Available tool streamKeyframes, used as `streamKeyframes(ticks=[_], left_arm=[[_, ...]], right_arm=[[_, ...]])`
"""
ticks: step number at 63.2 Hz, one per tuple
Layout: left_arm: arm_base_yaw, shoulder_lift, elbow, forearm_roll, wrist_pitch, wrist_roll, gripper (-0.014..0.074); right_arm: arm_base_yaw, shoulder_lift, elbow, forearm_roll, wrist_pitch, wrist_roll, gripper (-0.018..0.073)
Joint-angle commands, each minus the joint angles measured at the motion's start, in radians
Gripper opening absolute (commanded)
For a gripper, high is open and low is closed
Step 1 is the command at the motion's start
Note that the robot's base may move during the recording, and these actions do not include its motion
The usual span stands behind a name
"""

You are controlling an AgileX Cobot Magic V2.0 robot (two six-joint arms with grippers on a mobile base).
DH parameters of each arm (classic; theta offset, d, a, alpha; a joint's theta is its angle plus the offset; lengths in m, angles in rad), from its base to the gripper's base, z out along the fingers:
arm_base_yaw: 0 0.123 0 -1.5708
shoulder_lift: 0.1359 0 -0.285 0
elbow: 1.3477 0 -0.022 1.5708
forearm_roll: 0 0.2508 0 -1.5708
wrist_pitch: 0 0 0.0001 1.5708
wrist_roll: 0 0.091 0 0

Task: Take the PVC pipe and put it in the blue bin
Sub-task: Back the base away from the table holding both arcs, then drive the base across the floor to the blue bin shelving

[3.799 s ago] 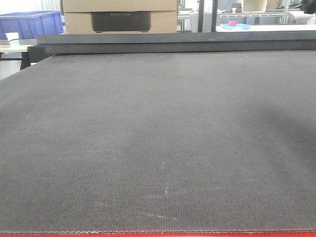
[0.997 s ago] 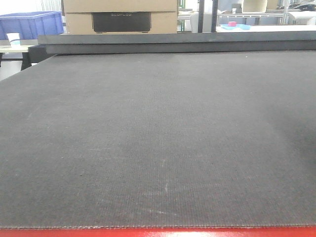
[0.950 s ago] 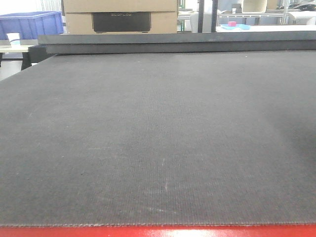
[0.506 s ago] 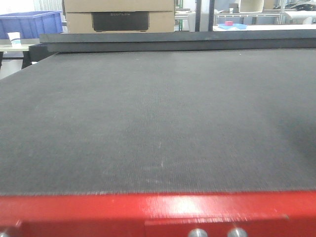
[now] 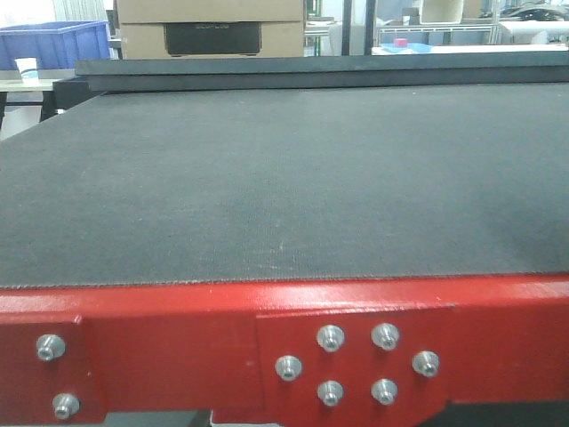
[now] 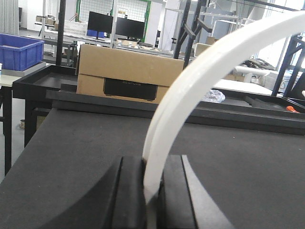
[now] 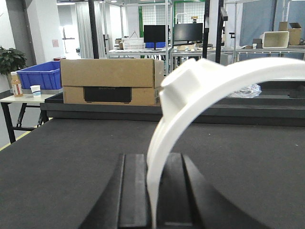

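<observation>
In the left wrist view a white curved piece of hardware rises from between the black fingers of my left gripper [image 6: 152,191], which holds no pipe. My right gripper [image 7: 155,191] has a white curved piece of hardware with a thicker collar at its bend and holds no pipe. Both hover over the dark mat. The blue bin [image 5: 55,43] stands on a side table beyond the mat's far left corner, also seen as the blue bin [image 6: 18,50] and the blue bin [image 7: 40,74]. Neither gripper shows in the front view.
The dark mat table [image 5: 284,178] has a red steel frame [image 5: 178,342] with bolts along its near edge. A cardboard box [image 5: 213,25] sits behind a raised black ledge at the far side. A paper cup [image 7: 35,90] and a bottle [image 7: 17,83] stand beside the bin.
The front view has pulled back from the table: the red frame with its bolts has risen into sight and the mat takes up less of the picture.
</observation>
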Motion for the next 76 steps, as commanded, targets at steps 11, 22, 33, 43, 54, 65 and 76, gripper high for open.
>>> streamKeyframes(ticks=[11, 22, 33, 43, 54, 65, 76], left_arm=[[-0.001, -0.005, -0.001, 0.003, -0.031, -0.004, -0.0111], [-0.001, -0.005, -0.001, 0.003, -0.031, -0.004, -0.0111], [-0.001, -0.005, -0.001, 0.003, -0.031, -0.004, -0.0111], [-0.001, -0.005, -0.001, 0.003, -0.031, -0.004, -0.0111], [-0.001, -0.005, -0.001, 0.003, -0.031, -0.004, -0.0111], [-0.001, -0.005, -0.001, 0.003, -0.031, -0.004, -0.0111], [-0.001, -0.005, -0.001, 0.003, -0.031, -0.004, -0.0111]], right_arm=[[-0.006, -0.005, 0.001, -0.011, -0.016, -0.005, -0.0162], [-0.006, -0.005, 0.001, -0.011, -0.016, -0.005, -0.0162], [-0.006, -0.005, 0.001, -0.011, -0.016, -0.005, -0.0162], [-0.006, -0.005, 0.001, -0.011, -0.016, -0.005, -0.0162], [-0.006, -0.005, 0.001, -0.011, -0.016, -0.005, -0.0162], [-0.006, -0.005, 0.001, -0.011, -0.016, -0.005, -0.0162], [-0.006, -0.005, 0.001, -0.011, -0.016, -0.005, -0.0162]])
